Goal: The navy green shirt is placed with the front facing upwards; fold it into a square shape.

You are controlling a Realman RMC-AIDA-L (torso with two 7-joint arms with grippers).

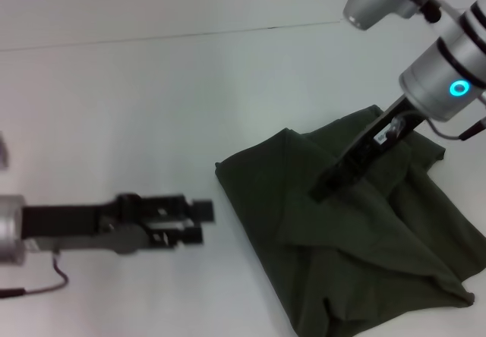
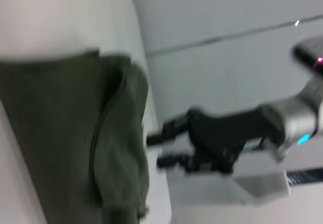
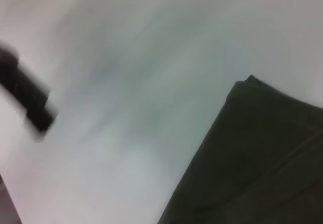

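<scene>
Shirt (image 1: 364, 253) on table (image 1: 152, 102), right of left hand (image 1: 199, 222)

No lettering, label, brand mark or number can be read anywhere: the navy green shirt (image 1: 357, 238) lies bunched on the white worktop (image 1: 152, 109) showing only plain cloth.

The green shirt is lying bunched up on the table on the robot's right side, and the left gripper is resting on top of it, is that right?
Not quite. The green shirt is bunched up on the table on the robot's right side, but it is the right gripper that is over it. The left gripper is over bare table, clear of the cloth. The head view shows this.
</scene>
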